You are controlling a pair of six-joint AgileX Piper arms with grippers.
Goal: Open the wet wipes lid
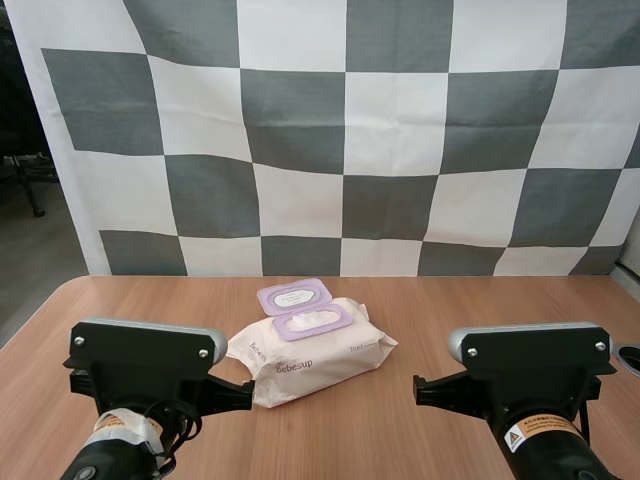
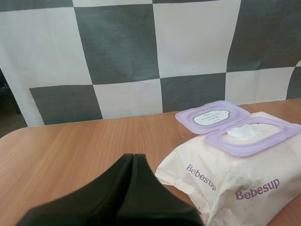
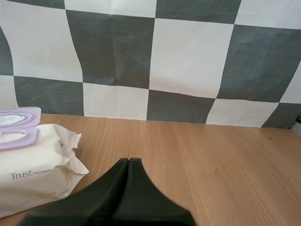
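- Left wrist view: pack of wet wipes (image 2: 244, 174) runs out of frame at its right end and near side. The left gripper (image 2: 133, 157), fingers pressed into one wedge, hides part of its near-left edge.
- Print on the open lid (image 2: 211, 117) is too small to read.
- Right wrist view: only the pack's right end is in frame and the lid is mostly cut off. Small word after "Trust" unreadable.
- Right gripper (image 3: 128, 161): wedge base cut by frame edge.
- High view: left arm (image 1: 145, 365) and right arm (image 1: 530, 355) cut off at the bottom edge. Dark round thing (image 1: 628, 357) at the right edge is clipped, can't identify.
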